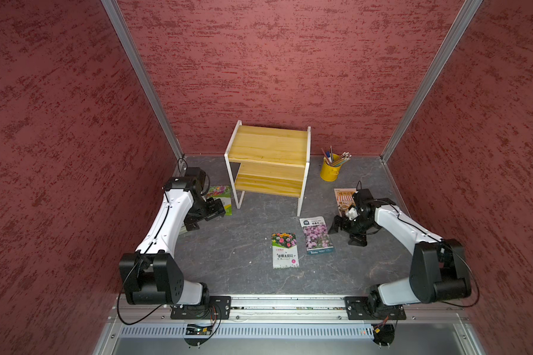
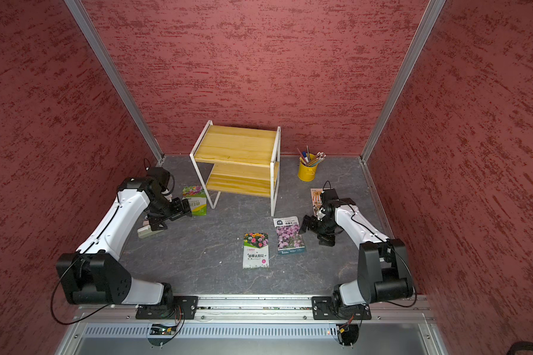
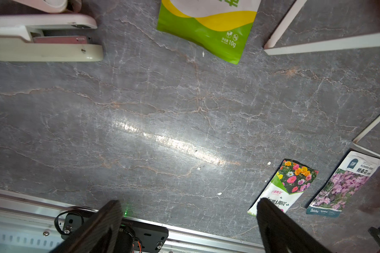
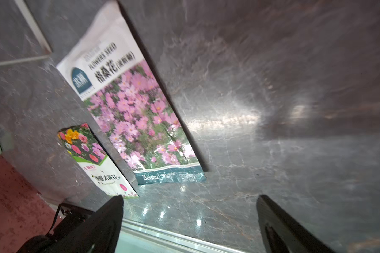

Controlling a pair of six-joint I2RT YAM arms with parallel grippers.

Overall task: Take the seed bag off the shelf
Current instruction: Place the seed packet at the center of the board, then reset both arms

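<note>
The shelf (image 1: pixel 268 144) stands at the middle of the counter's (image 1: pixel 243 270) back edge, and in both top views its upper and lower boards are bare. No bag is left on it. Every packet in sight lies flat on the counter. The pink-flower seed bag (image 1: pixel 317 235) lies in front of the shelf's front right leg, towards the right edge, with a mixed-flower bag (image 1: pixel 285 250) just beside it, nearer the front edge. A green bag (image 2: pixel 194 199) lies by the shelf's left legs. An orange packet (image 1: pixel 342 196) lies near the right edge, partly hidden by the right arm. A yellow cup (image 1: pixel 330 170) of pencils stands near the back right corner.

The right gripper (image 1: pixel 339 226) hangs low, just beside the pink-flower seed bag and not touching it. Its jaws stand wide apart with nothing between them, as the right wrist view shows. The left gripper (image 3: pixel 189 203) is near the left edge beside the green bag, jaws likewise apart and empty.

Judged from this layout, the removal looks finished. The pink-flower seed bag, nearest the right gripper, is probably the one taken down. All that seems left is for the arms to draw back.
</note>
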